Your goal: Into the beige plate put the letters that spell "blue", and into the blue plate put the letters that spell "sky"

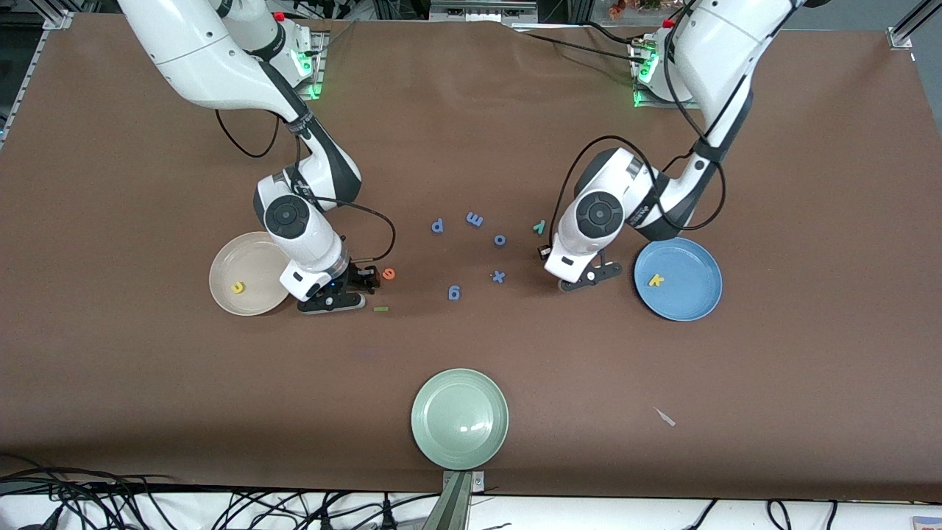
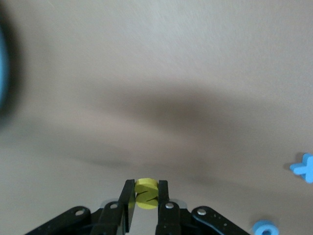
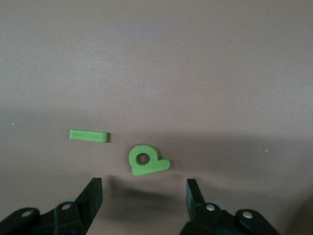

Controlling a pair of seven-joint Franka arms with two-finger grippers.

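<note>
Right tool [image 3: 144,193]: fingers spread, empty, low over the table beside the beige plate [image 1: 224,283]
Green b [image 3: 146,160]: flat on the table, centred just ahead of the open fingers, its stem running across the gap
Green l [image 3: 88,135]: just beside the b, apart from it
Orange e [image 1: 388,274]: on the table near the right tool
Yellow u [image 1: 238,287]: in the beige plate
Left tool [image 2: 145,196]: pinching the yellow s [image 2: 145,192], near the blue plate [image 1: 695,298]
Yellow k [image 1: 655,280]: in the blue plate
Teal y [image 1: 539,227]: on the table beside the left arm
Judgement: right arm nearer the b; a straight descent should bracket it
</note>
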